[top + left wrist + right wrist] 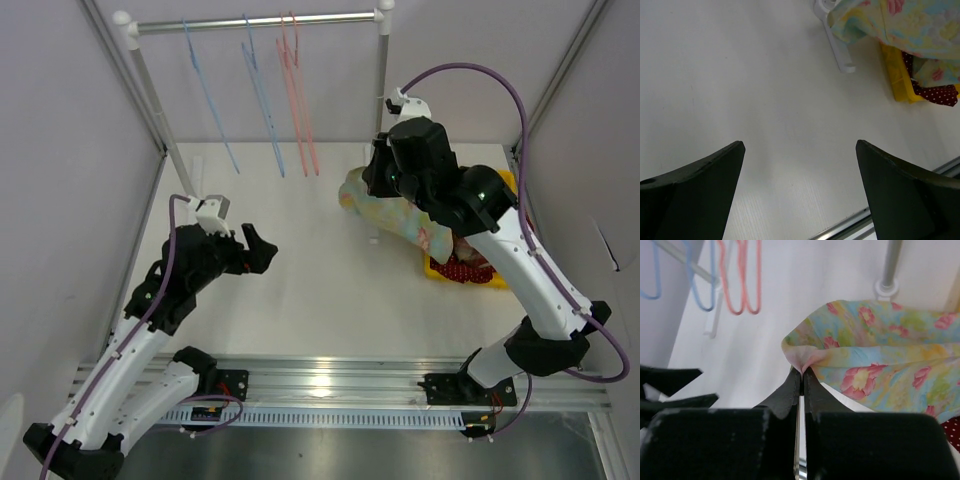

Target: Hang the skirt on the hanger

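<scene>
Right wrist view: my right gripper (802, 371) is closed tight on a pinched edge of the flowered skirt (875, 365). The rest of the cloth trails down toward the yellow bin (438, 268) on the table (300, 290). The red hanger (759, 275) hangs on the rail behind, apart from the skirt. My left gripper (800, 145) stands wide open and holds nothing.

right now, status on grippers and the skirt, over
Right gripper shut on skirt edge, rest draped toward yellow bin. Left gripper open, empty. Hangers on rail, no obstacle seen between.
</scene>
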Available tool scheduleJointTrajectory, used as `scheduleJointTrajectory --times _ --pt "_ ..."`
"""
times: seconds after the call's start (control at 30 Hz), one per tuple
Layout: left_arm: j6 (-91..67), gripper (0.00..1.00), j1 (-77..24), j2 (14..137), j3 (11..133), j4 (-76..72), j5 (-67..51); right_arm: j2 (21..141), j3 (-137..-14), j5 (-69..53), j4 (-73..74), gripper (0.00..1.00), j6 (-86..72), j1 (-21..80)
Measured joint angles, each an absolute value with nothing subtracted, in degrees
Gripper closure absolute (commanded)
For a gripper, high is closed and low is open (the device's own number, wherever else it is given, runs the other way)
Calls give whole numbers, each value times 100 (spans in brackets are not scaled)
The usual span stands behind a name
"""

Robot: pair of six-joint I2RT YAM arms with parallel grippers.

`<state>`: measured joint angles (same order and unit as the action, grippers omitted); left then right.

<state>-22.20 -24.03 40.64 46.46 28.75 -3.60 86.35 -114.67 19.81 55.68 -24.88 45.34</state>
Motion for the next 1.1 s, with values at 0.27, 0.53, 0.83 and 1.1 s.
scheduleJointTrajectory --times 0.27,0.53,0.83,1.1 --pt "-2674 1 -2403 4191 4165 2237 -714 8580 -12175 2060 5850 100 -2480 5140" --pt "-3210 1 -2434 4630 3374 1166 -963 8580 -12243 2143 6160 100 -2475 5203" --pt "-3505 3 -2788 5070 2980 593 -701 8580 -12346 2228 6294 100 -2451 5203" --pt "-3542 20 -3275 5343 2604 60 -576 8593 -12460 2331 6361 100 -2381 5203"
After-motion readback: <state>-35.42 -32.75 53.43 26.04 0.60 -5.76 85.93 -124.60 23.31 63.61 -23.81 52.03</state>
